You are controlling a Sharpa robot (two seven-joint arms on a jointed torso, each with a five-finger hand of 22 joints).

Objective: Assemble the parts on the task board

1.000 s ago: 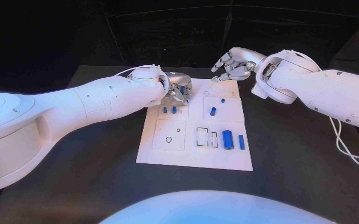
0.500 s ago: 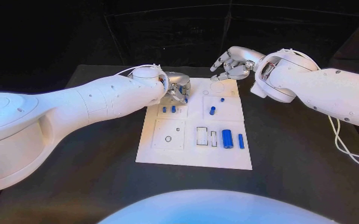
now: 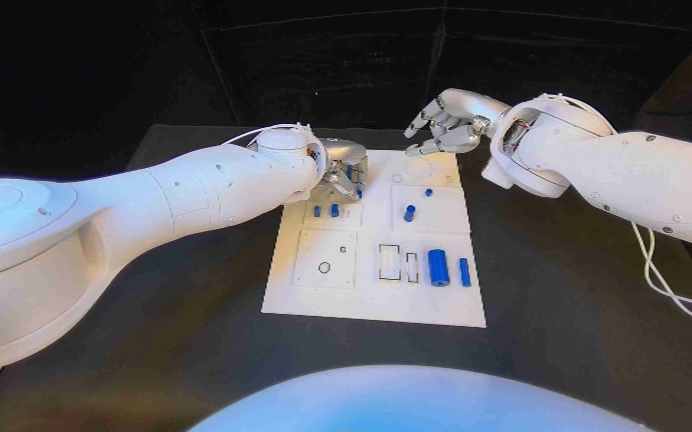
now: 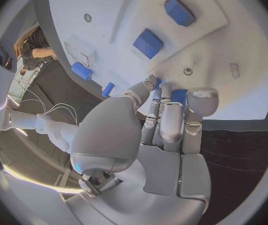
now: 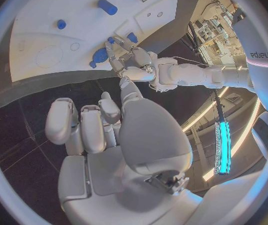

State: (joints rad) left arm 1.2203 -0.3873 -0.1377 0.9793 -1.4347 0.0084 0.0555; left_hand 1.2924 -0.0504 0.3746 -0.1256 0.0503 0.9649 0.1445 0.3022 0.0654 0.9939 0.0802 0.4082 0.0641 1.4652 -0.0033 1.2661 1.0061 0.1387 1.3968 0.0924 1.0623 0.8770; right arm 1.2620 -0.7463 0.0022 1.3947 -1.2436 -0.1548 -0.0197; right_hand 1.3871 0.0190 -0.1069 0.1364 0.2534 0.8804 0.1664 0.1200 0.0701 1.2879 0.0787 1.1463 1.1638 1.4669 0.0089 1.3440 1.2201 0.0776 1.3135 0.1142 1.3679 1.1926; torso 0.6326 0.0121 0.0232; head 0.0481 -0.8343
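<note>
Blue parts (image 3: 438, 268) on white task board (image 3: 346, 297)

One task board (image 3: 346, 292), white, on one black table (image 3: 173, 352). Two hands over its far end: left hand (image 3: 342, 170) and right hand (image 3: 450, 122).

Blue parts counted in the head view, six on the board: two short pegs (image 3: 325, 210) side by side, one small dot-like piece (image 3: 428, 192), one oblong piece (image 3: 410, 214), one thick cylinder (image 3: 438, 268), one thin rod (image 3: 464, 272). A further blue piece (image 4: 178, 96) sits at the left hand's fingertips, partly hidden.
</note>
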